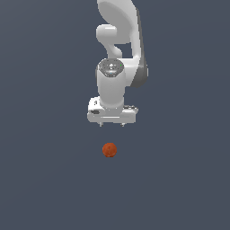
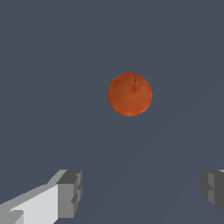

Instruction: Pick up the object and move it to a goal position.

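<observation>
Hovering with its fingers spread wide and holding nothing, the tool [image 1: 111, 124] hangs above the orange-red ball [image 1: 109, 150], which rests alone on the dark table [image 1: 40, 179], apart from the fingertips [image 2: 70, 192].

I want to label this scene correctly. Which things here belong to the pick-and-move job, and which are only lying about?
Belongs to the job:
- orange-red ball, lying free on the grey floor
- hand, open, above the ball and not touching it

Only lying about:
- nothing else is seen; no goal marker shows in either view
</observation>
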Motion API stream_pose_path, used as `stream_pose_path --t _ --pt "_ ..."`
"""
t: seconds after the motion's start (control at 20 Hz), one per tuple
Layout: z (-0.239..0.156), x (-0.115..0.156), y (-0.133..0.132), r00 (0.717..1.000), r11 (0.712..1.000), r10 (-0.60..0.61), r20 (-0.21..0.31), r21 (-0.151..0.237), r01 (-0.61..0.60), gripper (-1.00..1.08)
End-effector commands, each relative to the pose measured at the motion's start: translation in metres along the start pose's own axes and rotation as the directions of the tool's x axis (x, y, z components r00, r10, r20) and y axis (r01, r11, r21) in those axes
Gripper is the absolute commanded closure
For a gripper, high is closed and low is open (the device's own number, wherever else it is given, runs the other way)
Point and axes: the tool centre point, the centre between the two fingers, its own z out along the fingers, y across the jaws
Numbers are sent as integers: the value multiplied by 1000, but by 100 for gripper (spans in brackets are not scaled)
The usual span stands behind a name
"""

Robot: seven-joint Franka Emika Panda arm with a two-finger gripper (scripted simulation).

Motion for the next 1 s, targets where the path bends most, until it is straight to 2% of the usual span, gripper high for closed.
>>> stream_pose_path --t 0.0,0.45,0.95 --pt "0 0 0 1000 1000 0 0 0 0 -92" --pt "-10 5 -30 996 996 -86 -19 7 86 -92" --pt "-8 7 -28 999 999 -42 -17 9 42 -92"
